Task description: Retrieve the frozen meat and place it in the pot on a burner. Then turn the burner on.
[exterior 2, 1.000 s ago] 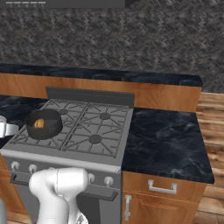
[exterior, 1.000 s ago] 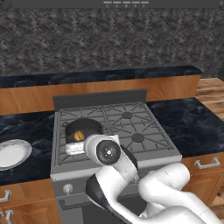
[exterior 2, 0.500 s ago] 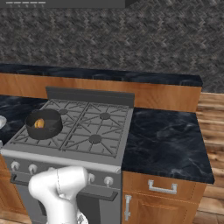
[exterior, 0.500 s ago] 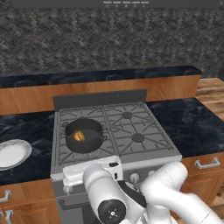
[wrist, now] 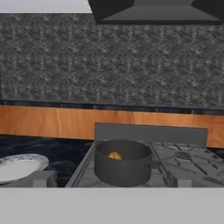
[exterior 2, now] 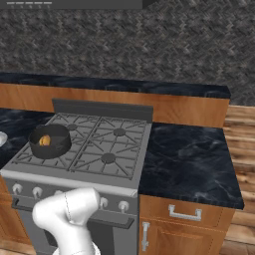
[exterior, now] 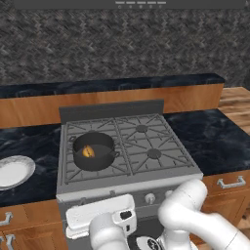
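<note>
Our gripper point(wrist: 111, 181) stands wide open and holds nothing, its two finger tips well apart. Straight ahead of it, between the tips, we see the pot point(wrist: 123, 161) on the stove's point(exterior: 128, 176) front-left burner grate. The frozen meat point(wrist: 114, 155) lies inside the pot, toward its left side. A white plate point(wrist: 19, 166) rests left of the hand.

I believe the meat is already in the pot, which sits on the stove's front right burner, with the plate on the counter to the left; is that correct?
Not quite: the pot sits on the front left burner, not the front right, as the left base view shows. The rest holds: the meat is in the pot, and the plate lies on the counter left of the stove.
</note>
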